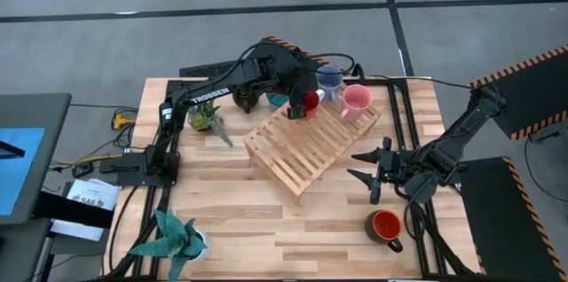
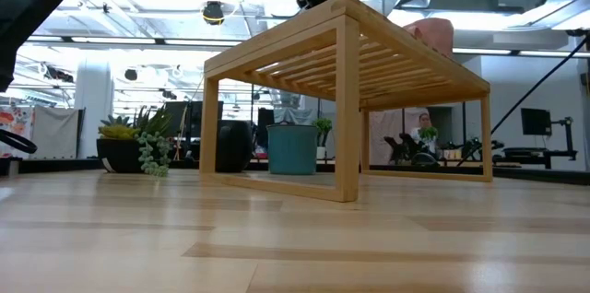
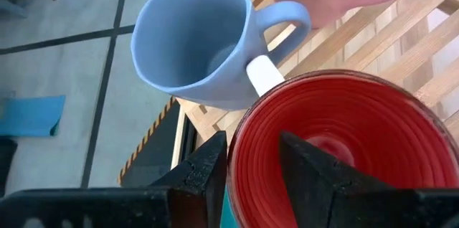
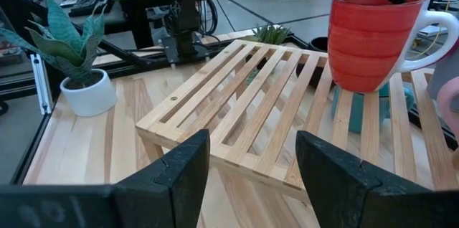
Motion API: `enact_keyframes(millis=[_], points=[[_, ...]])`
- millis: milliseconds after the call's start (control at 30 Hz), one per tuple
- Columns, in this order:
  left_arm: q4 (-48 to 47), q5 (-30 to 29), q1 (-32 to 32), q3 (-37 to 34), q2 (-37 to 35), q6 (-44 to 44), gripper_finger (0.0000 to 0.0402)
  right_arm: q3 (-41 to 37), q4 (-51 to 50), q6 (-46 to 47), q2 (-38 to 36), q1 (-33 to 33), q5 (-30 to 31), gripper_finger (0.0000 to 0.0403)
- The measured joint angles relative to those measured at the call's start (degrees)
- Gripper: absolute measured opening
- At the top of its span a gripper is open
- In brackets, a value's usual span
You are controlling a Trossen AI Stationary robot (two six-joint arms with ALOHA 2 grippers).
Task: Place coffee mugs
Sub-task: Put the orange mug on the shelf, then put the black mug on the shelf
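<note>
My left gripper (image 1: 306, 105) reaches over the far end of the slatted wooden rack (image 1: 311, 144) and is part open at the rim of a red mug (image 4: 371, 38) with a white handle. A lavender-blue mug (image 3: 190, 38) and a pink mug (image 1: 357, 102) stand on the rack just beyond it. A teal mug (image 2: 292, 148) and a black mug (image 2: 235, 146) stand on the table behind the rack. An orange-red mug with a black handle (image 1: 386, 226) stands on the table at the near right. My right gripper (image 4: 251, 163) hovers open and empty to the right of the rack. My left gripper straddles the red mug's rim (image 3: 233, 160) without gripping it, not far from the handle (image 3: 264, 74), with one finger inside the mug (image 3: 308, 174) and one outside (image 3: 208, 174). The fingers slant down from above. The mug stands mouth up on the rack's slats.
A small succulent pot (image 1: 206, 118) stands left of the rack and a snake plant in a white pot (image 1: 173, 238) at the near left corner. Bare tabletop (image 1: 293, 229) lies between the rack and the near edge.
</note>
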Motion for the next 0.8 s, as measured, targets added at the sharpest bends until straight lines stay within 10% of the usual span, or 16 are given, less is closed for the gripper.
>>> enact_keyframes(millis=[633,800], points=[[-0.3,-3.0,-0.7,2.0,-7.3,-0.2,0.0112,0.0,-0.3,0.0,0.0,0.0,0.0,0.0234],[-6.2,5.9,0.5,1.7,-13.9,-5.7,0.0112,0.0,-0.4,0.0,0.0,0.0,0.0,0.0234]])
